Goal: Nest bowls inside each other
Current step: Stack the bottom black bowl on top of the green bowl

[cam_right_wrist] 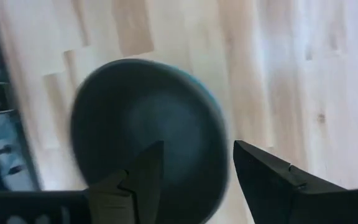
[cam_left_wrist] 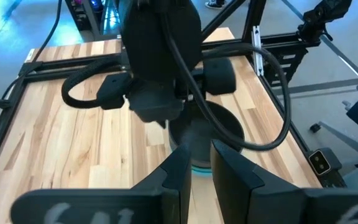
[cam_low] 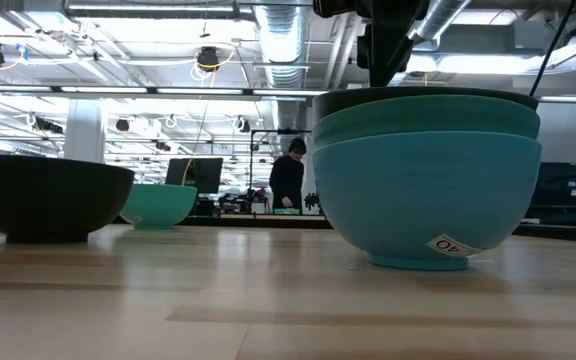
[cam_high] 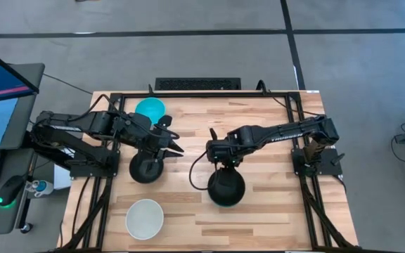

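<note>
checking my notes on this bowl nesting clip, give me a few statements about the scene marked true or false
1. A white bowl sits alone on the table's front left part. True.
2. The stack under the right arm shows a black bowl on top of teal-green and blue bowls. True.
3. The right gripper is clamped shut on the stack's rim. False: its fingers stand apart above the black bowl, holding nothing.
4. The cyan bowl is nested inside the stack. False: it stands by itself at the back of the table, near the left arm.
5. The left gripper holds the white bowl. False: it is partly open and empty, near the lone black bowl.
</note>
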`<action>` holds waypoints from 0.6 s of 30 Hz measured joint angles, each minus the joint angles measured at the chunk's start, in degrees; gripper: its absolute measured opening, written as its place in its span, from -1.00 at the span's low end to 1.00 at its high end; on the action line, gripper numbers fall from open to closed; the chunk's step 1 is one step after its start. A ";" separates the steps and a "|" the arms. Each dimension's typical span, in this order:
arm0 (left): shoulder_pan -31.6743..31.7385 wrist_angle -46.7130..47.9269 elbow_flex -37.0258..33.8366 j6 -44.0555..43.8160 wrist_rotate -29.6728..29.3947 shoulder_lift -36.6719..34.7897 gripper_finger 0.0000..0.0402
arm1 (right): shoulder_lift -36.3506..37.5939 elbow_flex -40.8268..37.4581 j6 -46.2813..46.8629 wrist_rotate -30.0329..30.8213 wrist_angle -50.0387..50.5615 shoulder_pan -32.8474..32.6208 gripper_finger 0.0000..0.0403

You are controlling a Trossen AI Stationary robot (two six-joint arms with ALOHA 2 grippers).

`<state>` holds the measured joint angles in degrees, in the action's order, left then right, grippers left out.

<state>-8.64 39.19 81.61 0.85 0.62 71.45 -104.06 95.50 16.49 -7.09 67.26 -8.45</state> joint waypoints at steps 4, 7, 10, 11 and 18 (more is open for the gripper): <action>0.00 -0.01 -0.01 -0.02 0.01 0.00 -0.73 | -0.30 -0.08 -0.06 2.74 -0.09 0.58 0.07; 0.00 -0.01 -0.01 -0.07 0.01 0.01 -0.73 | -1.21 -0.01 -0.48 2.74 -0.14 1.33 0.07; 0.00 -0.01 -0.01 -0.07 0.01 0.00 -0.73 | -1.57 -0.03 -0.46 2.84 1.29 2.01 0.07; 0.00 -0.01 -0.01 -0.07 0.01 0.00 -0.73 | -1.92 0.15 -0.46 2.66 1.26 2.25 0.07; 0.00 -0.01 -0.01 -0.05 0.01 0.01 -0.73 | -4.15 -0.17 -0.55 2.30 4.22 2.50 0.07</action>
<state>-8.64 39.18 81.60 0.80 0.62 71.46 -108.20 95.33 15.94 -4.79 71.49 -5.95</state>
